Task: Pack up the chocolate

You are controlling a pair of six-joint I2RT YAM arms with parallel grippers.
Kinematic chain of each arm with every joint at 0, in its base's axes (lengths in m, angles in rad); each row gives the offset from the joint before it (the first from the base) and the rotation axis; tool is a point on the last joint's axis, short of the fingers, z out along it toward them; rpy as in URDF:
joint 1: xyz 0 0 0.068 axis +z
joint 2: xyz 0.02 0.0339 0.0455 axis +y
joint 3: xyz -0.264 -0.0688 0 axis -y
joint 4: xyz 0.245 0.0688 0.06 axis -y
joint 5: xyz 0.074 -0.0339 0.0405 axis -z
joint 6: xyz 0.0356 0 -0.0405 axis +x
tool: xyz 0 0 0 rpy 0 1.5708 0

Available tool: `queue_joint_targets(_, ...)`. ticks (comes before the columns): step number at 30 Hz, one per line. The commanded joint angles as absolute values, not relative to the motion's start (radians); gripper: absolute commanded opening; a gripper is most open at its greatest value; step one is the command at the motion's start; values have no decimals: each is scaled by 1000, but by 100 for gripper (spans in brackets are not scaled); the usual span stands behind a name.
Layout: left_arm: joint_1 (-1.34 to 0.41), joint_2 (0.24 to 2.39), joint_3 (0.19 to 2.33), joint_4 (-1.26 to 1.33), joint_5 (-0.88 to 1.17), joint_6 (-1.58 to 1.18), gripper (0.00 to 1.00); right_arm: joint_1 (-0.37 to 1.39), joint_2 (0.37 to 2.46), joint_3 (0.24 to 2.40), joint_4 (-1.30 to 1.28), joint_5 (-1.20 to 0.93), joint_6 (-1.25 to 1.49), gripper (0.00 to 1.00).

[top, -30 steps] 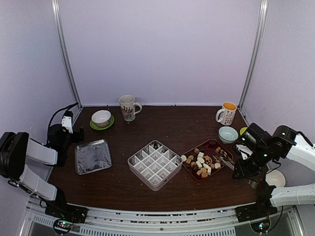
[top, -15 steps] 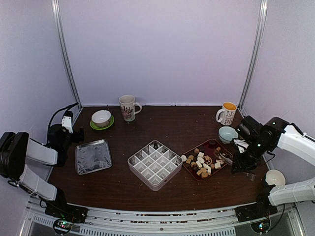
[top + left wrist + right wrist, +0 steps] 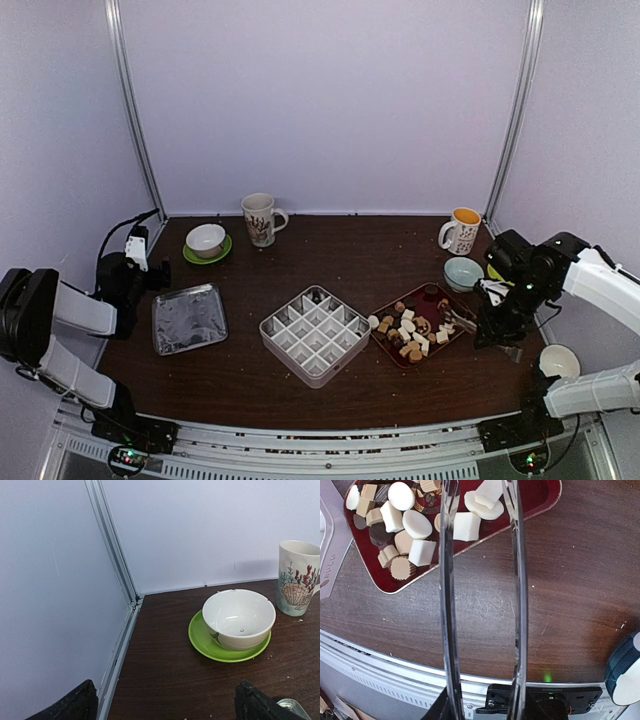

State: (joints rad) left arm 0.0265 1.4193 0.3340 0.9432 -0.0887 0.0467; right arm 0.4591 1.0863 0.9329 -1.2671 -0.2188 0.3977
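Observation:
The chocolate [image 3: 410,333], small brown, tan and white pieces, lies piled on a dark red tray [image 3: 385,347] right of centre. The white divided box [image 3: 315,333] stands to the tray's left, with one dark piece in a far compartment. My right gripper [image 3: 492,330] is shut on long metal tongs [image 3: 455,322]. In the right wrist view [image 3: 482,706] the tongs' two arms [image 3: 447,605] stand apart and reach over the tray's corner [image 3: 540,500], above the white pieces [image 3: 415,525]. My left gripper [image 3: 142,266] is open and empty at the table's far left [image 3: 167,705].
A metal tray [image 3: 189,318] lies left of the box. A white bowl on a green saucer [image 3: 206,240] [image 3: 239,619] and a shell mug [image 3: 260,218] [image 3: 298,577] stand at the back left. A mug [image 3: 462,230], a light blue bowl [image 3: 463,272] and a white bowl [image 3: 558,361] stand near the right arm.
My right arm has barely moved, keeping the tongs' tips over the red tray's right end. The left arm has not moved.

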Motion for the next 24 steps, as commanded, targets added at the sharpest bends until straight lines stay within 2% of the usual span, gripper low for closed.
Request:
queue_joint_targets(1, 35, 1423, 333, 1008, -89, 43, 98, 437, 1054, 907, -1250, -244, 432, 36)
queue_joint_targets(10, 35, 1424, 333, 1008, -89, 43, 98, 426, 1049, 897, -1233, -260, 469, 39)
queue_joint_targets(24, 35, 1424, 333, 1007, -89, 43, 98, 424, 1088, 848, -1207, -268, 485, 39)
